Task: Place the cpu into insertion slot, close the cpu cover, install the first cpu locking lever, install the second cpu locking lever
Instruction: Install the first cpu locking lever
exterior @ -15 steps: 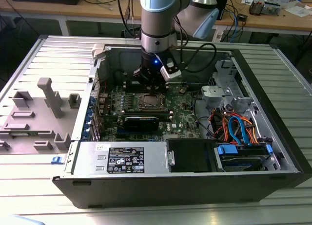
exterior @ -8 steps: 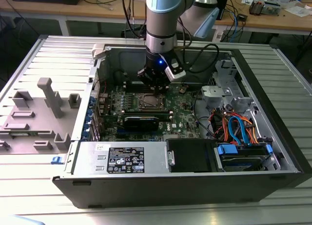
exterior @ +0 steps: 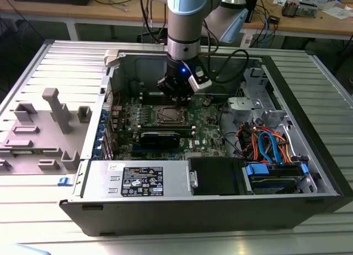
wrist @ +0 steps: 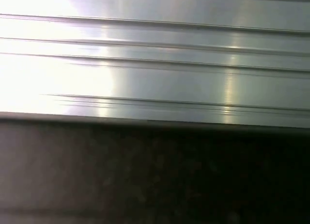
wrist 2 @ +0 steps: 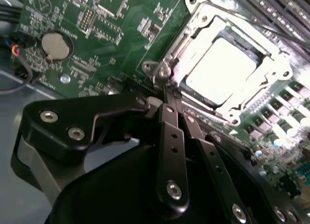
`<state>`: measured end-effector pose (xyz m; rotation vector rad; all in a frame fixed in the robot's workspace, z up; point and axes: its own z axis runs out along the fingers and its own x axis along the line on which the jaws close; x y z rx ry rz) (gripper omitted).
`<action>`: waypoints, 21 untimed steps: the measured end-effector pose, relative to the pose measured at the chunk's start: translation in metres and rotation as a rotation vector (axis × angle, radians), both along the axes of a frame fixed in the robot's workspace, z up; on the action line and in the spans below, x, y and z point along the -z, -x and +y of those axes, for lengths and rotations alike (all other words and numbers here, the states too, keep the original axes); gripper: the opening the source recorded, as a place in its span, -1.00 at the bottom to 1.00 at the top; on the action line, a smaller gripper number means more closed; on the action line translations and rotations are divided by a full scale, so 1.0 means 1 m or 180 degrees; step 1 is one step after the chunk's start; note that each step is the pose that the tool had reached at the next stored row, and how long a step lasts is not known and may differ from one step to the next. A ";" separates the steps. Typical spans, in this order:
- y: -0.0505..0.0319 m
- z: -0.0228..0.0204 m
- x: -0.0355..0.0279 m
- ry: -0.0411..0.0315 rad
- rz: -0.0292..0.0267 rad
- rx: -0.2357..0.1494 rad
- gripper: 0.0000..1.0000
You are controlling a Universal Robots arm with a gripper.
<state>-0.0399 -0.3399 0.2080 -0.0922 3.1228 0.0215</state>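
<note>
The fingers (wrist 2: 167, 95) in the second wrist view are drawn together with no visible gap, their black tips meeting at the corner of the insertion slot (wrist 2: 193, 18), right by a small metal post there; nothing is seen clamped between them. In that same view the cpu (wrist 2: 220, 69) lies flat in the socket, its pale metal top bright under the light, and the cpu cover (wrist 2: 206, 27) is folded down around it as a silvery frame. The green motherboard (wrist 2: 97, 35) spreads around the socket, with a round coin battery (wrist 2: 55, 44) well apart from it. In the exterior view the arm (exterior: 187, 23) reaches down into an open computer case (exterior: 220, 211) lying on a ribbed metal table (exterior: 60, 62), and the gripper (exterior: 175, 92) hangs just above the far edge of the insertion slot (exterior: 169, 115), near the middle of the motherboard (exterior: 209, 133). Bundled coloured cables (exterior: 270, 144) sit towards the exterior view's right, and a grey fixture (exterior: 52, 122) stands on the table at the exterior view's left. The first wrist view shows ribbed metal surface (wrist: 155, 64) above a dark band (wrist: 155, 175) that cannot be identified.
</note>
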 end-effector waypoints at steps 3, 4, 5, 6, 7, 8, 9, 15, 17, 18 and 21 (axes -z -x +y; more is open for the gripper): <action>0.0004 -0.0002 -0.0112 -0.0003 -0.0004 0.0002 -0.79; 0.0004 -0.0007 -0.0144 -0.0003 -0.0004 0.0002 -0.79; 0.0004 -0.0018 -0.0145 -0.0003 -0.0004 0.0002 -0.79; 0.0004 -0.0045 -0.0146 -0.0003 -0.0004 0.0003 -0.79; 0.0004 -0.0081 -0.0145 -0.0003 -0.0004 0.0003 -0.79; 0.0004 -0.0108 -0.0145 -0.0003 -0.0004 0.0003 -0.79; 0.0004 -0.0145 -0.0144 -0.0003 -0.0004 0.0003 -0.79; 0.0004 -0.0389 -0.0132 0.0009 -0.0004 0.0003 -0.79; 0.0004 -0.0438 -0.0130 0.0017 -0.0004 0.0003 -0.79; 0.0004 -0.0493 -0.0128 0.0028 -0.0004 0.0003 -0.79; 0.0004 -0.0523 -0.0127 0.0029 -0.0004 0.0003 -0.79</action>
